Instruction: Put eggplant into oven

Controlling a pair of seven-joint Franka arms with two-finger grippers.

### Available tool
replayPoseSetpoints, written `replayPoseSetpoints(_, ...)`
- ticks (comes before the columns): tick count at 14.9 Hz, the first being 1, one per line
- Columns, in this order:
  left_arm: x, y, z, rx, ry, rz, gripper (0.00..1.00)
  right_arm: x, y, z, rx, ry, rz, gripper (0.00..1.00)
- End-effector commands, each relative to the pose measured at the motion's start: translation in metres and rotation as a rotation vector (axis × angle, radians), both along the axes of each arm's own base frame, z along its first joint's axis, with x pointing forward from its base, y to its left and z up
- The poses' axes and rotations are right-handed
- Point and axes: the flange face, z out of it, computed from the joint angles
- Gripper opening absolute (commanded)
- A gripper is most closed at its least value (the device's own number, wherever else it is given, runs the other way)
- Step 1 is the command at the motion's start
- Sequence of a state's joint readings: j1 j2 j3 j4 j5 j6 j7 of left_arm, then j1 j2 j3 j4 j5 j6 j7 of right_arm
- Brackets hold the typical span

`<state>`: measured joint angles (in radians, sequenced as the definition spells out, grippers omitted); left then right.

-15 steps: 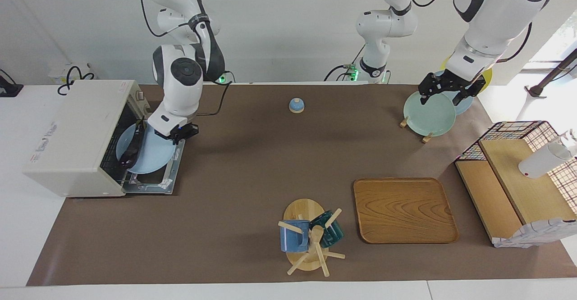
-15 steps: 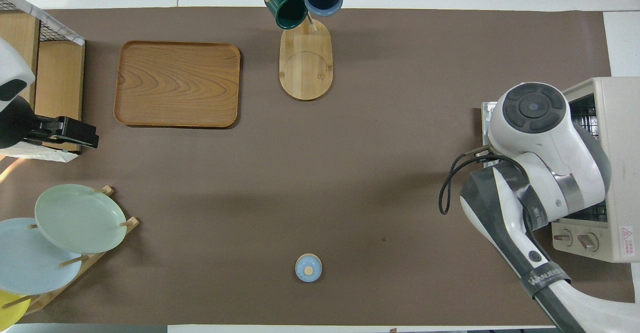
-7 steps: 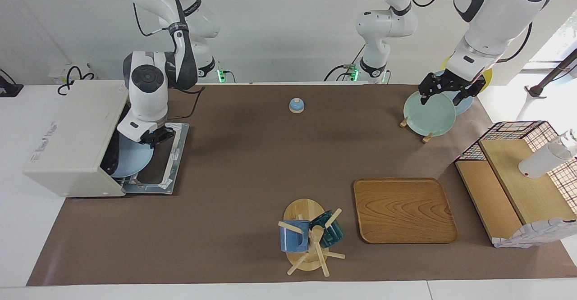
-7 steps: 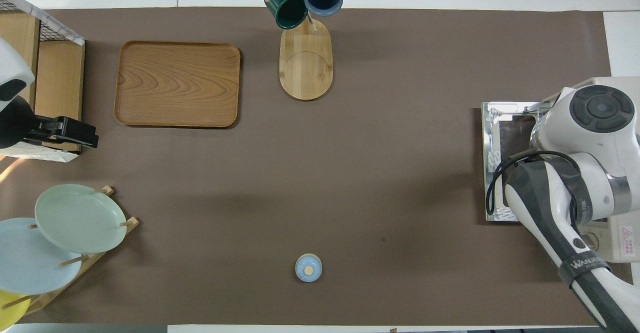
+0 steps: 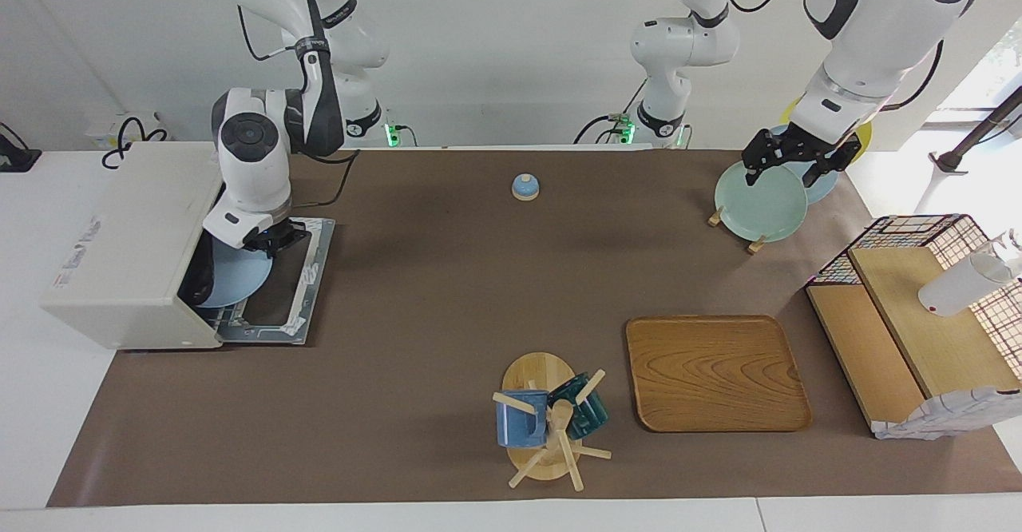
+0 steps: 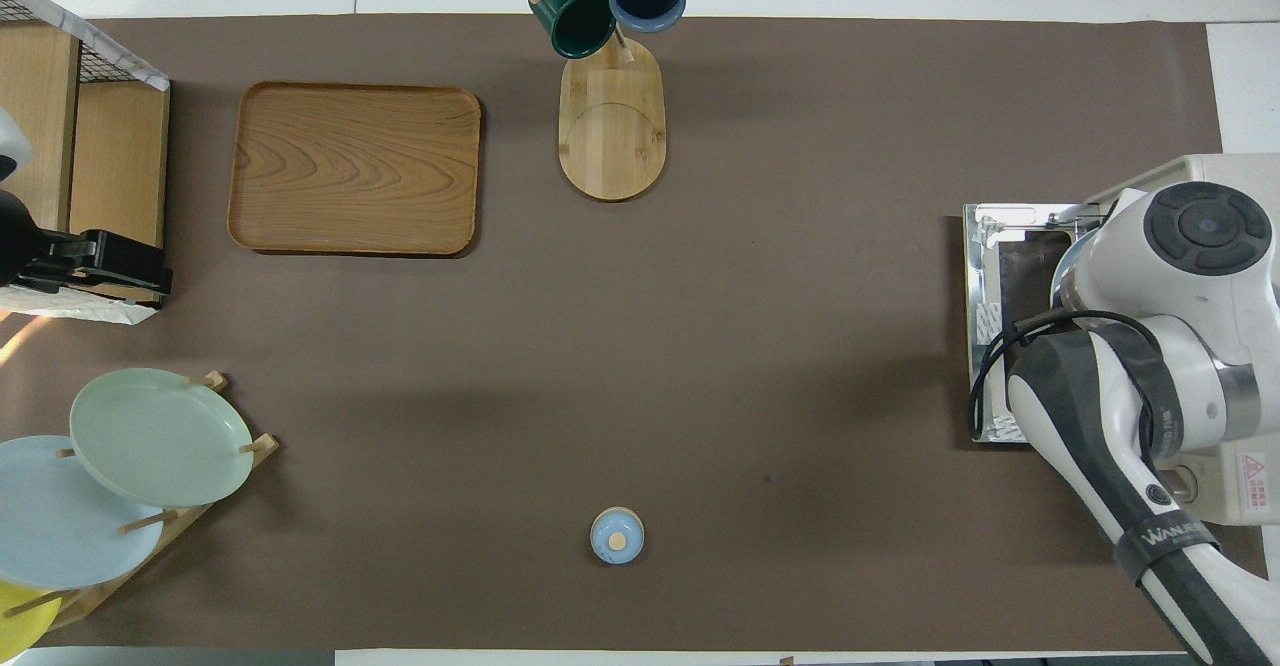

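Robot lab: paper-covered table [image 5: 415,292], staged kitchenware.

A wooden tray [image 5: 717,372] lies beside a mug tree [image 5: 548,420] hung with a blue mug [image 5: 520,418] and a green mug [image 5: 584,407], while nearer the robots a small blue bell [image 5: 525,187] and a rack of plates [image 5: 760,200] stand well apart.

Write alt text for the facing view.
The right gripper is letting go of a blue plate partway into the open oven, a dark eggplant on it. The left gripper waits over the plate rack.
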<state>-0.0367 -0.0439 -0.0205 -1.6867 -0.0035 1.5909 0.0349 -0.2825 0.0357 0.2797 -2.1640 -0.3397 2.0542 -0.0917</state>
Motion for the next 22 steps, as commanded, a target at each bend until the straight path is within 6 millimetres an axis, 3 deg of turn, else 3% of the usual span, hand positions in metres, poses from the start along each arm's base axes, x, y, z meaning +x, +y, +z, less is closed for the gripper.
replayPoseSetpoints(1,0.0,-0.001,0.002,0.02,0.001,-0.004,1.0,-0.004,-0.006,0.005,0.017,0.004,0.021,0.27)
replayPoseSetpoints(4,-0.001,-0.008,0.003,0.021,-0.001,-0.018,1.0,0.005,0.007,0.036,0.031,0.022,0.004,0.3)
replayPoseSetpoints(5,-0.002,-0.007,0.004,0.021,-0.003,-0.013,1.0,0.011,0.024,0.049,0.055,0.027,0.004,0.3)
replayPoseSetpoints(6,-0.001,0.0,0.005,0.021,-0.004,-0.001,1.0,0.013,0.038,0.052,0.067,0.017,0.019,0.28)
replayPoseSetpoints(7,-0.001,0.001,0.005,0.021,-0.004,-0.001,1.0,0.015,0.041,0.05,0.072,0.003,0.015,0.17)
replayPoseSetpoints(8,-0.001,0.003,0.004,0.021,-0.001,0.003,1.0,0.018,0.053,0.047,0.083,-0.04,0.015,0.04)
replayPoseSetpoints(9,-0.001,0.002,0.004,0.021,-0.001,0.003,1.0,0.017,0.073,0.039,0.091,-0.064,0.032,0.0)
replayPoseSetpoints(12,-0.001,0.001,0.004,0.021,-0.003,0.0,1.0,0.026,0.092,-0.006,0.125,-0.088,0.004,0.0)
replayPoseSetpoints(14,-0.001,0.001,0.004,0.021,-0.003,0.0,1.0,0.031,0.089,-0.035,0.147,-0.084,-0.004,0.0)
replayPoseSetpoints(16,-0.001,0.002,0.004,0.021,-0.001,0.002,1.0,0.031,0.086,-0.052,0.151,-0.067,-0.039,0.0)
replayPoseSetpoints(22,-0.001,0.002,0.004,0.021,-0.001,0.0,1.0,0.023,0.083,-0.068,0.082,-0.041,-0.006,0.0)
